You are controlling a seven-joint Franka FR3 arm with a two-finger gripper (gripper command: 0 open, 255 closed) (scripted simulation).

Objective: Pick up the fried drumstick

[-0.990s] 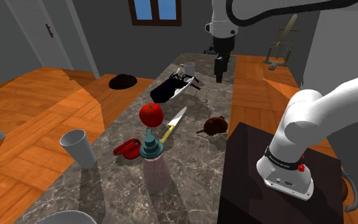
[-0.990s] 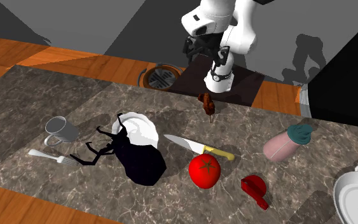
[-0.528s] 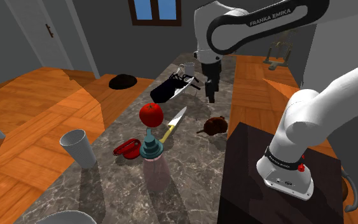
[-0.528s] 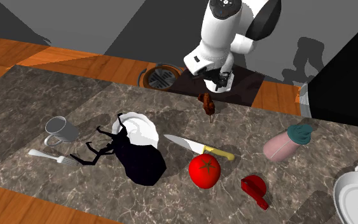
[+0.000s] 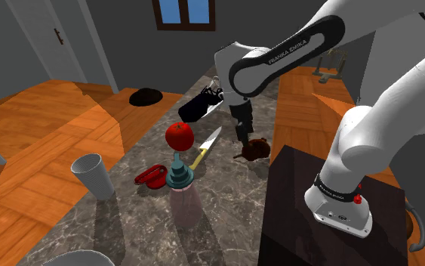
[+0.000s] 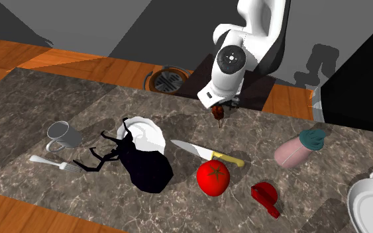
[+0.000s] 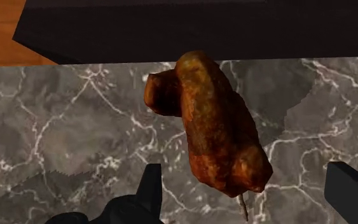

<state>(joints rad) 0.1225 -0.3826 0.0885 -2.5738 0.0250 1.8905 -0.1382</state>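
Now | arm (image 5: 278,57) bent low over counter (image 5: 226,196); claw (image 7: 244,170) released, straddling fried drumstick (image 7: 212,124), not touching

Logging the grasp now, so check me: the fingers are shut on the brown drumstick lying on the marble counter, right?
No. The wrist view shows the fingers open, standing apart on either side of the brown drumstick without touching it. It does lie on the marble counter.
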